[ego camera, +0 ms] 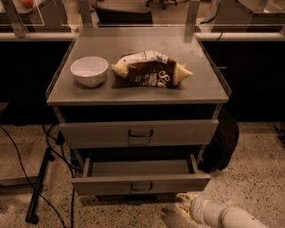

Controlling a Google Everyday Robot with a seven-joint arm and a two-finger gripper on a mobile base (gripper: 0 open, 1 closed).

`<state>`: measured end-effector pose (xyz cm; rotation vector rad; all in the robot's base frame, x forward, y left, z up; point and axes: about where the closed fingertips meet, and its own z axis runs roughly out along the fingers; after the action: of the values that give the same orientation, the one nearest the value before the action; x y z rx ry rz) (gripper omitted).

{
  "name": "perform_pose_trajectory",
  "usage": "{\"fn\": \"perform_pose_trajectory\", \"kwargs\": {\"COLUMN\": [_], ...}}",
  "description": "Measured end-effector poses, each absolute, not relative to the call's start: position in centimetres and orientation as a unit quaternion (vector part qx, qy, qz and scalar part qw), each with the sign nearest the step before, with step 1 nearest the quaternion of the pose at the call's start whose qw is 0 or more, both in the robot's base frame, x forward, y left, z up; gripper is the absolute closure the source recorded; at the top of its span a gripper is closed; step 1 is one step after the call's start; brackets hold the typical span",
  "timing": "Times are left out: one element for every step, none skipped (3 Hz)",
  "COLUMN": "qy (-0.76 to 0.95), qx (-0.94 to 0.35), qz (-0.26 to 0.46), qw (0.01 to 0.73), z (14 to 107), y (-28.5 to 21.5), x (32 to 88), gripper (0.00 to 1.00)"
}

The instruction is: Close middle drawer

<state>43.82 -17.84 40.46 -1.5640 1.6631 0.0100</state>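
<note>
Claw (184,205), state unclear, hangs near the front right corner of middle drawer (107,185).

You are looking at a lab or test workspace. The gripper (185,205) sits low at the right, just in front of the right corner of the pulled-out middle drawer (111,183). Behind and above the jaws a grey metal cabinet (133,91) stands on a speckled hard floor (256,171). To their left, loose black cables (57,149) and a black stand (38,187) cross the floor. Far behind them run metal rails (26,36) and what looks like a chair base (160,3).
</note>
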Motion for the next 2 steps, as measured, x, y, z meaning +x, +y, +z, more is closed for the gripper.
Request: {"fn": "perform_pose_trajectory", "kwargs": {"qy": [0.661, 0.664], "qx": [-0.625, -0.62], "qz": [0.016, 0.038], "qw": [0.415, 0.416], "z": [39.9, 38.6], "y": [-17.7, -17.7], "x": [44.1, 45.1], "gripper": [0.89, 1.0]}}
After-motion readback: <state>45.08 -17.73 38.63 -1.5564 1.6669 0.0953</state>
